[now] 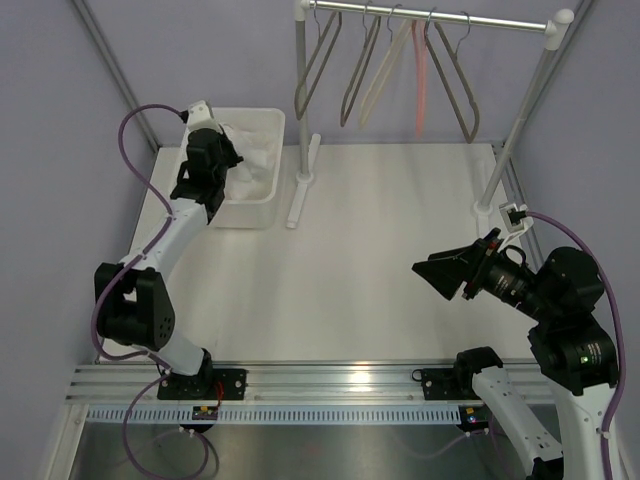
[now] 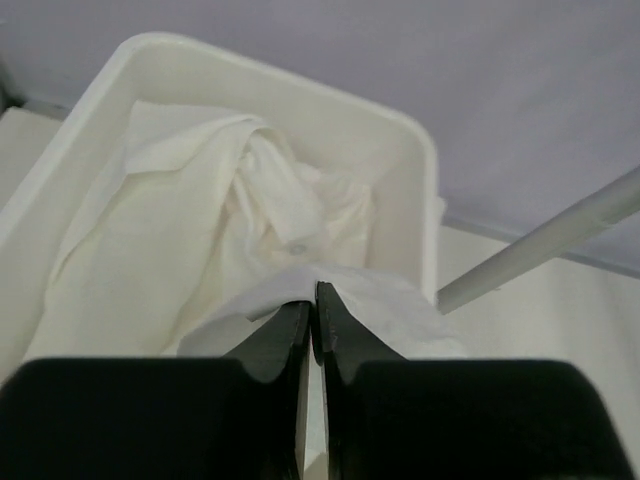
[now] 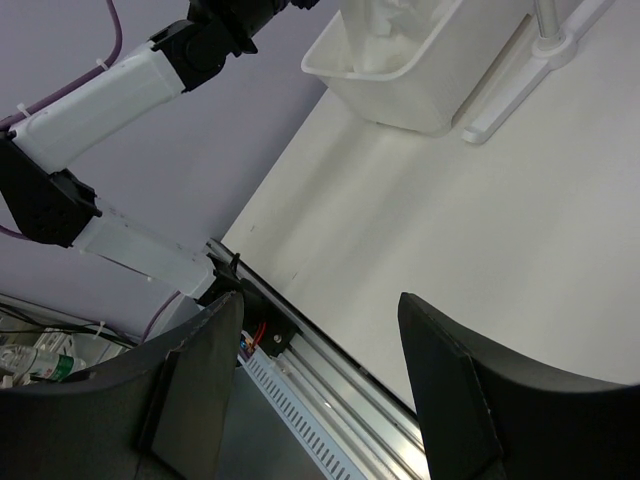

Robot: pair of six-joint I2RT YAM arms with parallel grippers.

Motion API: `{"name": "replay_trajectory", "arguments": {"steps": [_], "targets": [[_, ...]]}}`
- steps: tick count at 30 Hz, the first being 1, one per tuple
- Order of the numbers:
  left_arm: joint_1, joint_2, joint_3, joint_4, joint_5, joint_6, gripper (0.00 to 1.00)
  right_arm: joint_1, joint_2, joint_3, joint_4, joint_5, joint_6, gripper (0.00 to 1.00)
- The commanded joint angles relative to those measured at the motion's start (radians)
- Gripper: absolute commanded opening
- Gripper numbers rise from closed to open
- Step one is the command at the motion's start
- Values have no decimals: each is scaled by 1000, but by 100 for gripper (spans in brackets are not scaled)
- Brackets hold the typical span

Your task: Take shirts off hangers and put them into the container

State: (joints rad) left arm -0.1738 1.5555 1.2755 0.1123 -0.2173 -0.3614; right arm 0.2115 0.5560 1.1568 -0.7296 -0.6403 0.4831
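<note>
The white shirt (image 1: 258, 152) lies crumpled inside the white container (image 1: 250, 114) at the far left of the table. My left gripper (image 1: 230, 162) hovers over the tub's near side. In the left wrist view its jaws (image 2: 314, 300) stand almost together, with a fold of the shirt (image 2: 200, 230) pinched at their tips above the container (image 2: 300, 92). Several bare hangers (image 1: 358, 80) in grey-brown, cream and pink hang on the rail (image 1: 430, 17). My right gripper (image 1: 432, 272) hangs open over the right of the table, nothing between its fingers (image 3: 320, 305).
The rack's left post and foot (image 1: 300, 190) stand just right of the tub, and its pole (image 2: 550, 245) shows beside the tub's corner. The right post (image 1: 520, 130) rises at the far right. An aluminium rail (image 1: 330, 385) runs along the near edge.
</note>
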Motion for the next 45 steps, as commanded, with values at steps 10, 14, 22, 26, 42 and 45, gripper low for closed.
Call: {"name": "replay_trajectory", "arguments": {"steps": [10,14,22,26,42,45], "targets": [[-107,-36,15,-112,-460,99,96,6,-11,44,-22,8,2,72],[-183,-149,13,-92,-576,144,99,6,-2,61,-56,56,-33,76],[-505,-514,-226,-212,-590,-10,99,6,-39,5,-140,332,-83,99],[-593,-644,-384,-254,-458,-88,99,6,-64,-83,-110,354,-63,99],[-599,-1195,-880,-289,-155,-366,99,6,-300,-540,252,197,222,99],[-601,-1262,-907,-310,-159,-378,99,6,-306,-578,286,199,235,99]]}}
